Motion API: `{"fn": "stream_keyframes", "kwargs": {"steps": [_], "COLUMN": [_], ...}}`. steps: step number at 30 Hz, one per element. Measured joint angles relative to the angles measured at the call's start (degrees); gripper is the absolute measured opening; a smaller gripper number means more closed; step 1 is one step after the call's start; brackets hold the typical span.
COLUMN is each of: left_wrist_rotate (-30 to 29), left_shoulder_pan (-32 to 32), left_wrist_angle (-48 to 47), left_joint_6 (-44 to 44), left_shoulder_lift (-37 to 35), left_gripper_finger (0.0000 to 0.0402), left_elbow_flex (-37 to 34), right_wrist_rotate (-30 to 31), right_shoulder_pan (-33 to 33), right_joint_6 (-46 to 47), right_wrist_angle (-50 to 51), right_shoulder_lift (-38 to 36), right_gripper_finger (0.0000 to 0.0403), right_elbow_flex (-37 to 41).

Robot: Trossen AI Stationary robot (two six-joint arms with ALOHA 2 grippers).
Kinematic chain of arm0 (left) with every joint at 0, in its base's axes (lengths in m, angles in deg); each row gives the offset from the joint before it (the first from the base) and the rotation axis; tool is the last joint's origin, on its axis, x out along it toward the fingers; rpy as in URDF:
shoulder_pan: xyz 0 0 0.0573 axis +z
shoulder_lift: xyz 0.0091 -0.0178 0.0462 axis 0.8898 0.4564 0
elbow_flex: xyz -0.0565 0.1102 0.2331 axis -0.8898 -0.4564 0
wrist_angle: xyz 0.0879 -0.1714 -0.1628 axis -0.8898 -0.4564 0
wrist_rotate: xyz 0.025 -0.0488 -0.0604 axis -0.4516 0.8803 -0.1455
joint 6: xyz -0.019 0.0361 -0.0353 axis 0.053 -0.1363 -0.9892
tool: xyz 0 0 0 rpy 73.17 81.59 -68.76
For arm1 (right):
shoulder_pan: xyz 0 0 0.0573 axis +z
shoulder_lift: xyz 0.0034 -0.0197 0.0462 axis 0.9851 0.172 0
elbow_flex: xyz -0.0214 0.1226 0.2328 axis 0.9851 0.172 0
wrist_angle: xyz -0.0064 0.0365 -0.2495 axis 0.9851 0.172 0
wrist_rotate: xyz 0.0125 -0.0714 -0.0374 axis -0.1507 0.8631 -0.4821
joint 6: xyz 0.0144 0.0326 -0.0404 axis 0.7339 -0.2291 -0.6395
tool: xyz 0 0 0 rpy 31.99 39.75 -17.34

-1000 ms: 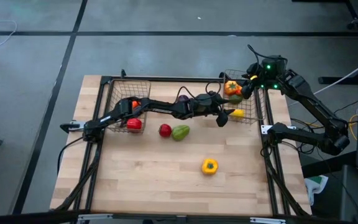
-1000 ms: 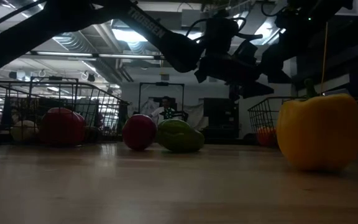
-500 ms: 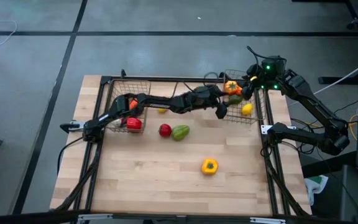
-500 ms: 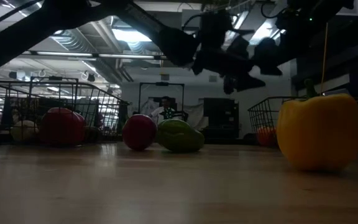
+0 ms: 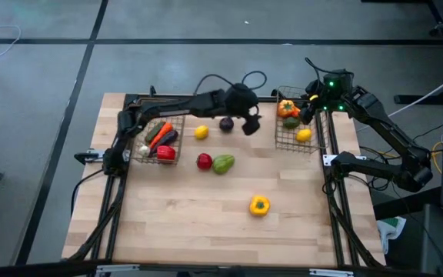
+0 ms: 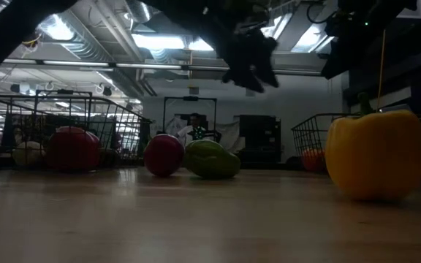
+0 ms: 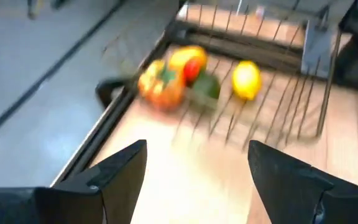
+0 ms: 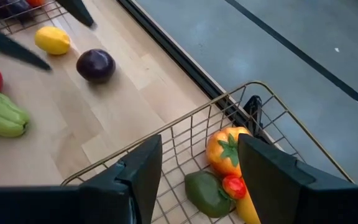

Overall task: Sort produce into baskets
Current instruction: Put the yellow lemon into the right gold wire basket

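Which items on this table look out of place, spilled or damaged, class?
Nothing looks spilled or damaged. Both wire mesh baskets stand upright on the wooden table. Five pieces lie loose, simply unsorted: yellow lemon, dark purple fruit, red fruit, green vegetable, yellow pepper.

A wooden table [image 5: 198,223] stands on a grey floor [image 5: 206,54]. Far behind it sits a person [image 6: 194,126], under bright ceiling lights [image 6: 152,40].

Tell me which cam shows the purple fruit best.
Right wrist view: the purple fruit sits large and unblocked on bare wood. The high view shows it small, beside the left claw. The low and left wrist views don't show it.
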Motion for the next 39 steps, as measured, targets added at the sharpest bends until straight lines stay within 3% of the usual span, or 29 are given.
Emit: {"fn": "stream_keyframes", "kwargs": {"steps": [8, 17, 30, 39], "left_wrist_rotate": [-0.2, -0.2, -0.1, -0.1], "left_shoulder_pan": [3.6, 7.7, 9.9, 9.4], "left_wrist_angle": [-23.4, -39.9, -41.8, -36.8], "left_joint_6": [-2.2, -3.2, -1.4, -1.6], "left_shoulder_lift": [-6.9, -6.3, -6.3, -6.2], "left_gripper_finger": [0.0276, 0.0276, 0.0276, 0.0276], "left_elbow_flex": [0.0, -0.9, -10.7, -17.3], "right_wrist_rotate": [0.1, 0.0, 0.0, 0.0], "right_shoulder_pan": [0.0, 0.0, 0.0, 0.0], "right_joint_6": [0.0, 0.0, 0.0, 0.0], "right_wrist_angle": [0.2, 0.2, 0.1, 0.1], "right_shoulder_lift": [0.0, 0.0, 0.0, 0.0], "right_gripper_finger": [0.0209, 0.0209, 0.0209, 0.0209], "right_elbow_flex": [0.0, 0.0, 0.0, 0.0]}}
